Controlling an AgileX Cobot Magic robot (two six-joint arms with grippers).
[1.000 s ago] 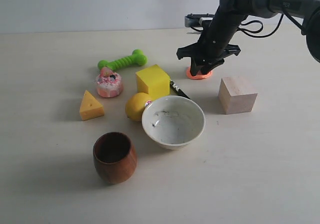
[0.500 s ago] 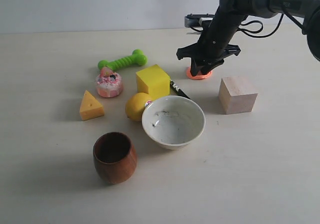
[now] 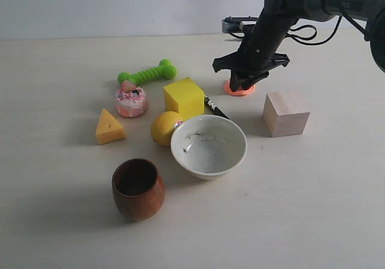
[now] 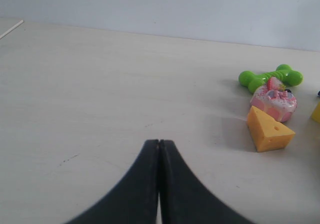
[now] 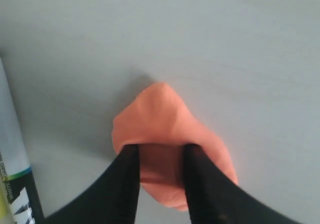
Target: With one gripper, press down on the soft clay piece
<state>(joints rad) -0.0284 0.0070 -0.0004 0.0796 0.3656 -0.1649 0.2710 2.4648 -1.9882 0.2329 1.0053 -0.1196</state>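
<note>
The soft clay piece (image 5: 165, 116) is a flat salmon-orange blob lying on the table; it also shows in the exterior view as the clay piece (image 3: 239, 91), left of the wooden cube. My right gripper (image 5: 161, 150) comes straight down onto it. Its two black fingers stand a little apart, with both tips set on the clay's surface and clay showing between them. In the exterior view the right gripper (image 3: 241, 82) hides the middle of the blob. My left gripper (image 4: 159, 143) is shut and empty, well above bare table.
A pale wooden cube (image 3: 285, 113) sits right of the clay. To the left are a yellow block (image 3: 184, 96), a black marker (image 3: 215, 108), a white bowl (image 3: 209, 146), a lemon (image 3: 162, 127), a donut toy (image 3: 132, 100), a cheese wedge (image 3: 109, 127), a green bone (image 3: 148, 73) and a wooden cup (image 3: 138, 188).
</note>
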